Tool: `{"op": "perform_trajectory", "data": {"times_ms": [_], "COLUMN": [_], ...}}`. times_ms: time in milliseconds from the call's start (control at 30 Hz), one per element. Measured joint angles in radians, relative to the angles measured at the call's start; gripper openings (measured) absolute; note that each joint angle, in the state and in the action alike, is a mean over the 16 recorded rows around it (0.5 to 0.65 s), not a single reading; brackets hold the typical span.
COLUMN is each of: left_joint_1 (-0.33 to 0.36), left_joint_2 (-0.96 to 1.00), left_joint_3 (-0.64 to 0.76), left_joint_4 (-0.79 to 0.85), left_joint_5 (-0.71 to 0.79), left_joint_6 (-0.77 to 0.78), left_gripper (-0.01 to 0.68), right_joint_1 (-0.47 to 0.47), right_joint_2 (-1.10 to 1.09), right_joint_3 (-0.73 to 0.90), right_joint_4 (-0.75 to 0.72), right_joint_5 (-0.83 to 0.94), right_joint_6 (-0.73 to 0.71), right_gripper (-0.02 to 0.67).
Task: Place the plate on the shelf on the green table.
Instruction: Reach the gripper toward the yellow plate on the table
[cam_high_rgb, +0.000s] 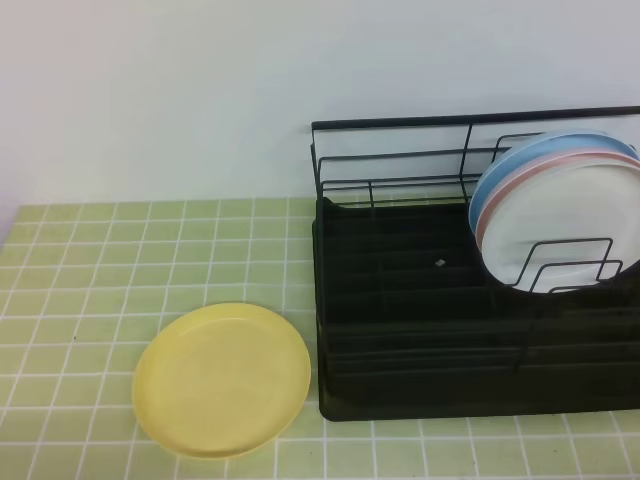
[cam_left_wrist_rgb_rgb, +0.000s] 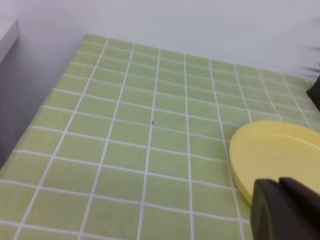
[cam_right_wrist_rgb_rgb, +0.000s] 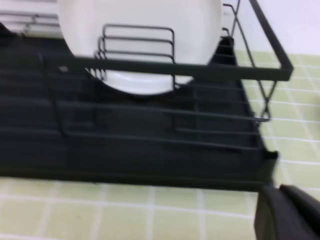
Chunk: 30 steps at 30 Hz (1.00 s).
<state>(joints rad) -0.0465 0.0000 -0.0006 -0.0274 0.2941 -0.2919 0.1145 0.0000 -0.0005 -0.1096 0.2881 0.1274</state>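
1. So the round pale-yellow plastic plate is lying flat on the light-green tiled table, sitting at about 7 o'clock in the high view, just off the front-left corner of the big black wire dish rack. Nothing is touching it.
2. The rack is over at 3 o'clock. A blue plate, a pink plate and a white plate already stand upright in its right-hand dividers; the left slots look free.
3. Left gripper shows dark at 5 o'clock in its wrist cam, near the plate's edge, fingers clenched on nothing.
4. Right gripper hangs in front of the rack, also pinched closed and empty.
5. My read: the pickup hasn't started. The next move needs the left fingers to spread, get under that shallow rim, then tip the plate upright into a free slot.
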Motion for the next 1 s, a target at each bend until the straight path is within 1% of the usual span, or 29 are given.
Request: {"op": "perform_trajectory", "data": {"times_ms": [167, 300, 433, 733, 867, 1000], "left_joint_1": [0.0, 0.0, 0.0, 0.0, 0.0, 0.0], "left_joint_2": [0.0, 0.0, 0.0, 0.0, 0.0, 0.0], "left_joint_3": [0.0, 0.0, 0.0, 0.0, 0.0, 0.0], "left_joint_4": [-0.058, -0.147, -0.317, -0.784, -0.917, -0.982], "left_joint_5": [-0.041, -0.081, -0.131, -0.195, -0.2, -0.201], "left_joint_6": [0.0, 0.0, 0.0, -0.001, -0.002, -0.002], "left_gripper": [-0.003, -0.003, -0.003, -0.003, -0.003, -0.003], "right_joint_1": [0.0, 0.0, 0.0, 0.0, 0.0, 0.0], "right_joint_2": [0.0, 0.0, 0.0, 0.0, 0.0, 0.0], "right_joint_3": [0.0, 0.0, 0.0, 0.0, 0.0, 0.0], "right_joint_4": [0.06, 0.138, 0.264, 0.561, 0.662, 0.738], "right_joint_5": [-0.071, -0.15, -0.272, -0.535, -0.593, -0.624], "right_joint_6": [0.009, 0.025, 0.054, 0.105, 0.111, 0.114], "right_gripper": [-0.002, -0.002, -0.002, -0.002, -0.002, -0.002]}}
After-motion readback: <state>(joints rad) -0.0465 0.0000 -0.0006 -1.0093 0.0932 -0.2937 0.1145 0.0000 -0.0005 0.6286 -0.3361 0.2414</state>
